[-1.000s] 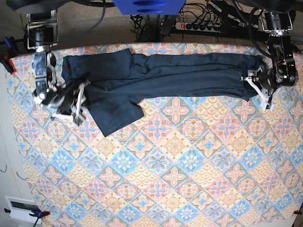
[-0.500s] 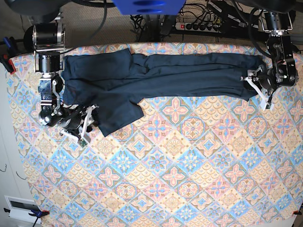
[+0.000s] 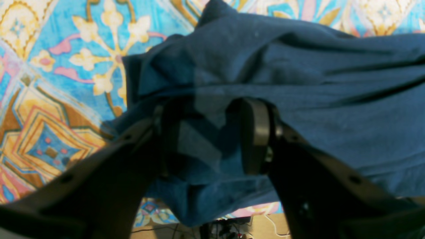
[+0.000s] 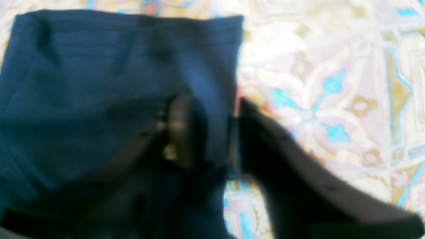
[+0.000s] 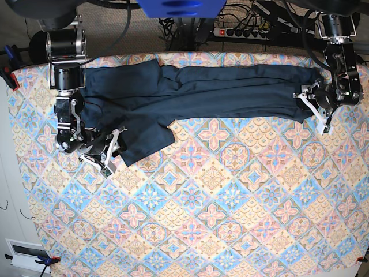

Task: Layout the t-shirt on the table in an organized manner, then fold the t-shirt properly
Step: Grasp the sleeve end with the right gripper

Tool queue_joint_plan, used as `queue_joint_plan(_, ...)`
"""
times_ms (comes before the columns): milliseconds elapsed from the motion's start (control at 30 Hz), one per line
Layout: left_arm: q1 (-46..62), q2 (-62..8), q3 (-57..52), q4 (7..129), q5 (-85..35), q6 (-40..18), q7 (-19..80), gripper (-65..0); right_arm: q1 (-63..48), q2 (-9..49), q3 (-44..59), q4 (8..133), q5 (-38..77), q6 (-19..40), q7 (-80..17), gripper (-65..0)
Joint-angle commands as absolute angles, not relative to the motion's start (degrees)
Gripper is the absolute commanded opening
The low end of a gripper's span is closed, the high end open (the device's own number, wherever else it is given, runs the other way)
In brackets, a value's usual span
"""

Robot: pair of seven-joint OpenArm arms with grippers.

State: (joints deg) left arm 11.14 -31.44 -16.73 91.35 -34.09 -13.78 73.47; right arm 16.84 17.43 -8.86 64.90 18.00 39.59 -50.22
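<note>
The dark navy t-shirt (image 5: 230,92) lies stretched in a long band along the far side of the table (image 5: 219,219), with one flap hanging toward the near left. My right gripper (image 5: 115,151) is at that flap's lower left edge. In the blurred right wrist view the right gripper (image 4: 211,129) is closing on the straight edge of the t-shirt (image 4: 83,83). My left gripper (image 5: 311,109) is at the shirt's right end. The left wrist view shows the left gripper (image 3: 209,136) shut on a bunched fold of the t-shirt (image 3: 315,83), which hangs below the fingers.
A power strip and cables (image 5: 242,32) lie behind the table's far edge. Clamps (image 5: 8,75) grip the tablecloth at the left edge. A white box (image 5: 26,254) sits off the near left corner. The patterned table (image 3: 49,66) extends past the shirt's end.
My right gripper has moved down and slightly right, from the shirt's left side to the flap's lower edge, and its jaws have opened slightly. The left arm has not moved.
</note>
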Motion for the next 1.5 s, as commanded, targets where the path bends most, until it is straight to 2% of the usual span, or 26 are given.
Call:
queue_joint_plan(0,10.5,-32.7,-17.2,92.1,-34.3,-13.8,73.1,-38.2,18.2,17.8,-9.3,66.2,18.9,40.0,-49.5,-56.9)
queue_joint_plan(67,10.5,-32.7,-17.2,92.1,-34.3,-13.8,73.1,-38.2,18.1,18.2,-9.3,67.4,19.0,40.0,-49.6,-60.8)
queue_joint_plan(200,10.4,-32.7,-17.2,92.1,-34.3,-13.8,73.1,-38.2,14.1,18.2,-6.8,77.1,21.7,40.0,-50.9,-61.1)
queue_joint_plan(433,10.4,-32.7,-17.2,92.0,-34.3,-13.8,73.0,-38.2,1.8,18.2,2.9,98.1,26.2,40.0,-60.1,-61.1)
queue_joint_plan(567,10.4,-32.7,-17.1,92.0,-34.3,-13.8,73.0,-38.2,-2.2,18.2,2.9,103.7,26.1,40.0,-60.3,-61.1)
queue_joint_plan(667,10.4,-32.7,-17.1,92.0,-34.3,-13.8,73.0,-37.9,-0.4,18.1,3.0,101.4,25.5,40.0,-60.2,-59.5)
queue_joint_plan(867,10.4,-32.7,-17.1,92.0,-34.4,-13.8,73.0,-37.6,8.0,18.0,3.3,90.9,18.9,40.0,-58.3,-47.1)
queue_joint_plan(1133,10.4,-32.7,-17.1,92.0,-34.4,-13.8,73.0,-37.6,13.8,18.0,2.9,80.2,18.5,40.0,-56.4,-44.0)
queue_joint_plan(1333,10.4,-32.7,-17.1,92.0,-34.4,-13.8,73.0,-37.6,14.3,18.0,2.9,77.8,18.5,40.0,-54.5,-30.1)
queue_joint_plan(1467,10.4,-32.7,-17.1,92.0,-34.4,-13.8,73.0,-37.7,14.3,17.9,2.9,75.7,18.5,40.0,-53.1,-29.4)
